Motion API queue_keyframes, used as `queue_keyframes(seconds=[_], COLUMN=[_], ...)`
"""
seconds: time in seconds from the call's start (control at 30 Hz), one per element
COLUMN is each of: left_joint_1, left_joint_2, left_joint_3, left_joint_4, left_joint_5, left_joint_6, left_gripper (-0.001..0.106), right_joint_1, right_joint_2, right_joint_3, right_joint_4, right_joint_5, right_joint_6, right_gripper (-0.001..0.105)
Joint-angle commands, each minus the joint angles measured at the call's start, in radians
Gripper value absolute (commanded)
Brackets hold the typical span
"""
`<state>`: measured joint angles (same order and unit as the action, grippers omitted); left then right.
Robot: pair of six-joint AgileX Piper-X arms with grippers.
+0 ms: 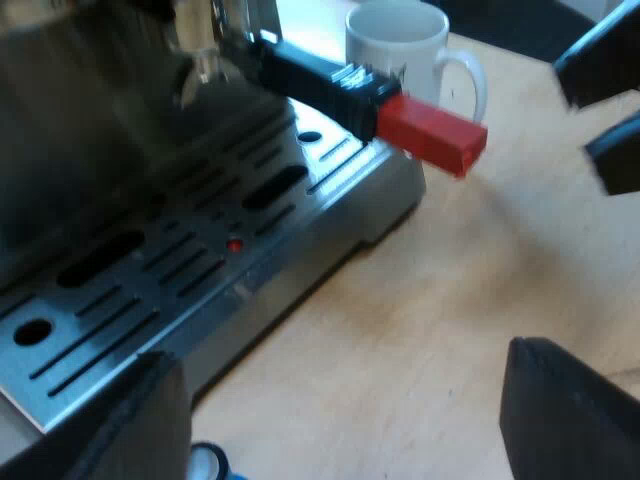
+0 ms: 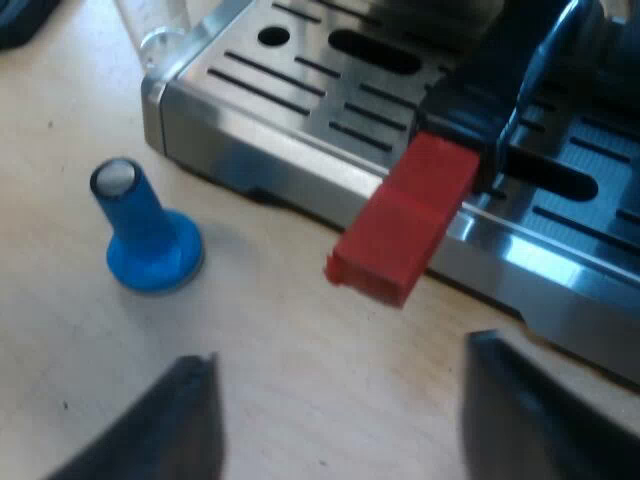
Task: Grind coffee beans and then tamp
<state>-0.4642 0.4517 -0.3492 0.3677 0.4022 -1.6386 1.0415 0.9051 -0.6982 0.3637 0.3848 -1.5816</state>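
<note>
Across a pale wooden worktop [image 1: 480, 300] sits a steel espresso machine [image 1: 200, 260], with its slotted drip tray [image 2: 330, 90] running along the front. A white mug [image 1: 405, 45] stands on the worktop near the machine's corner, just past the handle. A metal holder [image 1: 320, 78] is seated in the machine's front. Its dark handle reaches out over the tray, and its red end [image 2: 400, 225] overhangs the tray's edge. A blue tamper [image 2: 145, 235] stands upright on the worktop beside the tray, apart from the red end. What looks like a clear glass [image 2: 160, 25] stands at the tray's far corner.

The right pincer [image 2: 340, 420] is open and empty, its fingers spread wide over the worktop just short of the red end. The left pincer [image 1: 340, 430] is also open and empty, low beside the tray, with the tamper close to one finger.

The likeliest trouble is a poor grip on the handle. If the right pincer closes only on the tip of the red end, it could slip off when the handle is turned. A wide swing of the handle could strike the mug. The left pincer, being so near, could topple the tamper if it shifts sideways. The two arms are working close together and might collide.
</note>
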Motion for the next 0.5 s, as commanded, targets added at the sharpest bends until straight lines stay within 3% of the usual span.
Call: queue_keyframes(seconds=[0.03, 0.23, 0.37, 0.5], left_joint_1=[-0.004, -0.004, -0.004, -0.004], left_joint_2=[0.000, 0.000, 0.000, 0.000], left_joint_3=[-0.003, -0.003, -0.003, -0.003], left_joint_4=[-0.025, -0.030, -0.030, -0.030], left_joint_5=[0.007, 0.007, 0.007, 0.007], left_joint_6=[0.006, 0.006, 0.006, 0.006], left_gripper=[0.066, 0.066, 0.066, 0.066], right_joint_1=[0.001, 0.001, 0.001, 0.041], right_joint_2=[0.019, 0.041, 0.041, 0.041], right_joint_3=[-0.008, 0.004, 0.070, 0.126], right_joint_4=[-0.047, -0.064, -0.178, -0.265], right_joint_5=[0.030, 0.124, 0.154, 0.236], right_joint_6=[0.044, 0.122, 0.168, 0.173], right_gripper=[0.040, 0.040, 0.040, 0.029])
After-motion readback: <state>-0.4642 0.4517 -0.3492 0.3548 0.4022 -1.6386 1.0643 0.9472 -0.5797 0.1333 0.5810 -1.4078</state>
